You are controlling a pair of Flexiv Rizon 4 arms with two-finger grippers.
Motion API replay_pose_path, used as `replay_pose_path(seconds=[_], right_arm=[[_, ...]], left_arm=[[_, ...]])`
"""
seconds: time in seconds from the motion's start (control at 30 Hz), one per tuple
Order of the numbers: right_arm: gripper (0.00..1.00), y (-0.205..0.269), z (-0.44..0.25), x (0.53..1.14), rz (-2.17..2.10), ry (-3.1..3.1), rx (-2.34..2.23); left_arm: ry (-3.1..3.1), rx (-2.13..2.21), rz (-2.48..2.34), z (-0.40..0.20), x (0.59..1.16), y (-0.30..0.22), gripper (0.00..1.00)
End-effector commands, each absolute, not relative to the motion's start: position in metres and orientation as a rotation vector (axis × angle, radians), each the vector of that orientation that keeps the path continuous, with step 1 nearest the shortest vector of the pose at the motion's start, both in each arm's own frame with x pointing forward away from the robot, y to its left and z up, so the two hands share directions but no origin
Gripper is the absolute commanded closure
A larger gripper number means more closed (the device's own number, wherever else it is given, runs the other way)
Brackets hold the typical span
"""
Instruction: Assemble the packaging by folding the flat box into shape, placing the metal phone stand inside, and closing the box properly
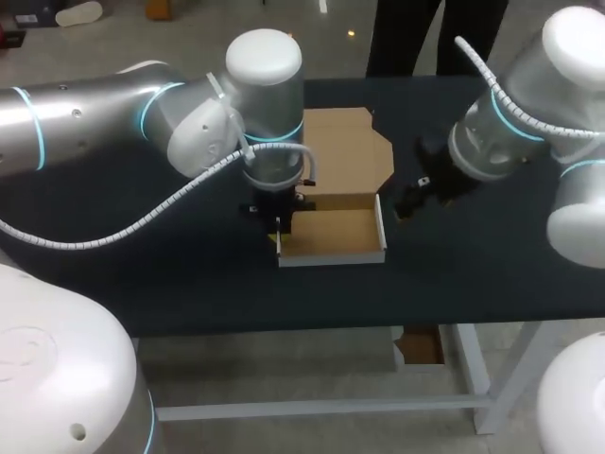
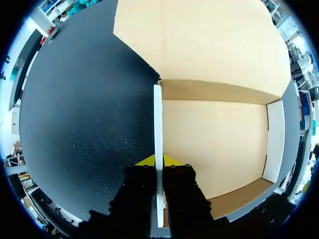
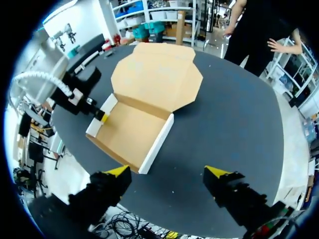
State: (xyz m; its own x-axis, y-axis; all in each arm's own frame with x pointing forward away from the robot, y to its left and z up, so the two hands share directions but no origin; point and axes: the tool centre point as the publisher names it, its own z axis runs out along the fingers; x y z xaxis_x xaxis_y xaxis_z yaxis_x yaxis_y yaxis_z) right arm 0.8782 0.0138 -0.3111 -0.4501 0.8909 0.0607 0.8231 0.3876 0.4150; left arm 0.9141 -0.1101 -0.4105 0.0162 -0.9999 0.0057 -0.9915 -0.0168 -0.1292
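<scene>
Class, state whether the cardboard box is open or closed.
Open: the box has its lid spread flat behind it, with the side walls standing upright.

Tan, white-walled box [image 1: 333,234] on black table [image 1: 492,270].

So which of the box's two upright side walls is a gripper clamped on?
The side wall on the left arm's side: the left gripper pinches it. The opposite wall stands free; the right gripper hangs open, clear.
</scene>
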Motion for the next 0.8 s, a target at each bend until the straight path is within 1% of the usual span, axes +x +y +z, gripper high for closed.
replay_pose_path(seconds=[0.03,0.13,0.33,0.67,0.8], right_arm=[[0.00,0.012,-0.314,0.876,0.659,2.424,1.517],[0.00,0.012,-0.314,0.876,0.659,2.424,1.517],[0.00,0.011,-0.310,0.860,0.623,2.634,1.198],[0.00,-0.018,-0.290,0.821,0.915,2.769,0.726],[0.00,-0.030,-0.287,0.814,0.955,2.778,0.651]], left_arm=[[2.133,-2.175,-0.140,-0.410,0.913,-0.107,1.00],[2.134,-2.180,-0.129,-0.411,0.913,-0.106,1.00],[2.152,-2.180,-0.122,-0.410,0.913,-0.102,1.00],[2.144,-2.148,-0.089,-0.411,0.909,-0.097,1.00],[2.136,-2.130,-0.055,-0.411,0.908,-0.095,1.00]])
